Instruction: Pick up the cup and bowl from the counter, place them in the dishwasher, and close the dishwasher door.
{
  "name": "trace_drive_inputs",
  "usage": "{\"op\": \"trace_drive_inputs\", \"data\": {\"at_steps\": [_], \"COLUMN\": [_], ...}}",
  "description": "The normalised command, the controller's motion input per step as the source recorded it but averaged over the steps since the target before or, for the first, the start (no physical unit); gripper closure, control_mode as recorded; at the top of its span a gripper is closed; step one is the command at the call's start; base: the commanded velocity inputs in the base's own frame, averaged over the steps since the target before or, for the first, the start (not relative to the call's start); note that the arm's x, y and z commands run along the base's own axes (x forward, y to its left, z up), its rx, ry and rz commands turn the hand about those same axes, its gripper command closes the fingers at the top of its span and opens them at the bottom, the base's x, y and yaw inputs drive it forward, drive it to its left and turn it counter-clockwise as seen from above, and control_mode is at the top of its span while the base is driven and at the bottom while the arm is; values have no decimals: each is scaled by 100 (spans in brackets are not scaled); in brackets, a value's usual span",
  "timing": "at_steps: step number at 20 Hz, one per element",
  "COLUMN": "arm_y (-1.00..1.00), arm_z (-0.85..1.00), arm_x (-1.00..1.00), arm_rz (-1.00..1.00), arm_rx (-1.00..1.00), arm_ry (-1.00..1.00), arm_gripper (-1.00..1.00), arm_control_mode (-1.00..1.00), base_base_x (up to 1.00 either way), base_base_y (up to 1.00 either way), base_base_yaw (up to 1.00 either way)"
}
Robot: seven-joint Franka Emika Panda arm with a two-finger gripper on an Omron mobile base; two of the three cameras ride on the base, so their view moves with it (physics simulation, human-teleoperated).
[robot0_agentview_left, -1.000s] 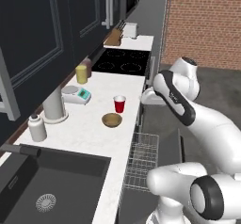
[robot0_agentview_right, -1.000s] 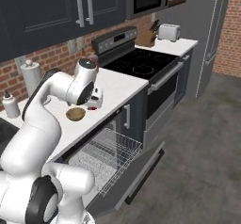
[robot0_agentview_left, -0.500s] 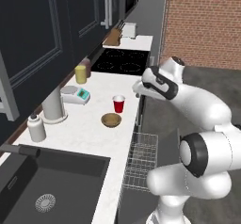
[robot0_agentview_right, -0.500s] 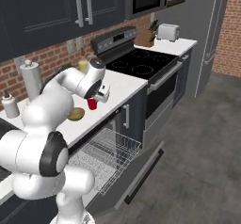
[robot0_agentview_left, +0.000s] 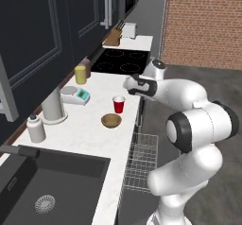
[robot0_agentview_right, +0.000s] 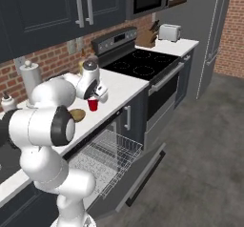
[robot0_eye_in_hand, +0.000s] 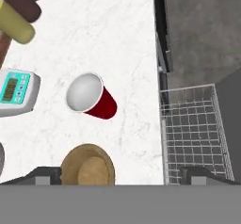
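On white counter (robot0_agentview_left: 90,125): cup (robot0_agentview_left: 118,104), bowl (robot0_agentview_left: 111,120)

The cup (robot0_agentview_left: 118,104) is a small red tapered vessel with a white interior, standing upright on the counter (robot0_agentview_left: 90,125) near its front edge. The bowl (robot0_agentview_left: 111,120) is shallow, round and tan-brown, resting upright just beside the cup and clear of it, on the sink side. The counter is white and stone-like. The dishwasher (robot0_agentview_right: 107,166) sits below the counter under the cup; its grey wire rack (robot0_agentview_right: 106,151) is pulled out and its dark dishwasher door (robot0_agentview_right: 138,173) lies folded down, open.
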Motion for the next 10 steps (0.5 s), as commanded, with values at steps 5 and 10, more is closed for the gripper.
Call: {"op": "trace_drive_inputs", "data": {"at_steps": [5,10], "arm_y": [0,0], "arm_z": [-26,-13], "arm_x": [37,42], "arm_rz": [-9,9], "arm_rx": [15,11], "arm_ry": [1,2], "arm_gripper": [-100,-100], "arm_control_mode": [-100,-100], "base_base_x": [0,0], "base_base_y": [0,0], "base_base_yaw": [0,0]}}
